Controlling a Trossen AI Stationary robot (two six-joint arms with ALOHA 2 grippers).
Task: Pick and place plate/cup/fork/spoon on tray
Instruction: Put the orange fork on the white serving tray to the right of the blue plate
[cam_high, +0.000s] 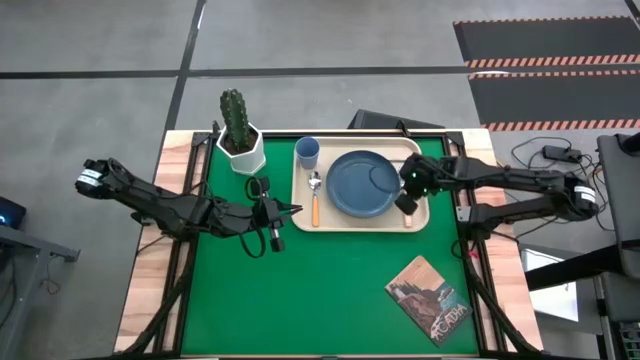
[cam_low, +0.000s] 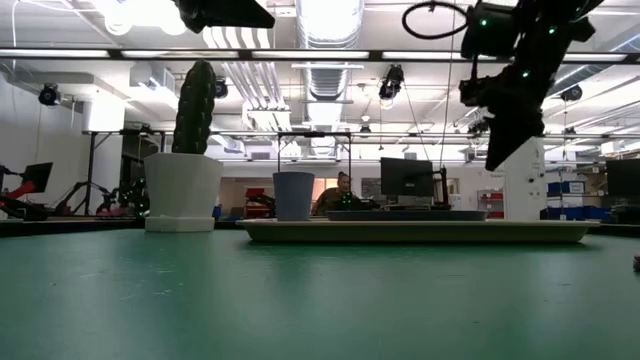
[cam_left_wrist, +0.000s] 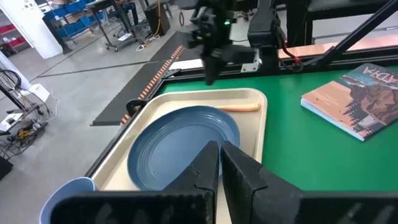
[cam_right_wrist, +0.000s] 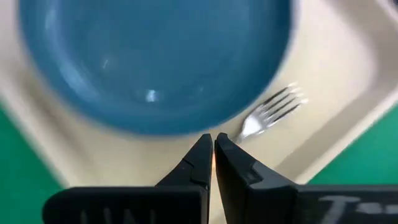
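The cream tray (cam_high: 300, 222) lies on the green mat at the table's far middle. On it rest the dark-blue plate (cam_high: 363, 184), the light-blue cup (cam_high: 307, 152), standing in its far left corner, and the spoon (cam_high: 315, 196), lying left of the plate. The fork lies flat along the tray's right side, with its tines (cam_right_wrist: 273, 111) next to the plate (cam_right_wrist: 155, 56) and its orange handle (cam_left_wrist: 239, 107) beyond them. My right gripper (cam_right_wrist: 213, 147) is shut and empty above the fork, clear of the tray (cam_low: 420, 231). My left gripper (cam_high: 290, 211) is shut and empty just left of the tray.
A white pot with a cactus (cam_high: 240, 138) stands at the far left of the mat, next to the tray. A book (cam_high: 428, 298) lies on the mat at the near right. The near half of the green mat (cam_high: 300, 300) is otherwise bare.
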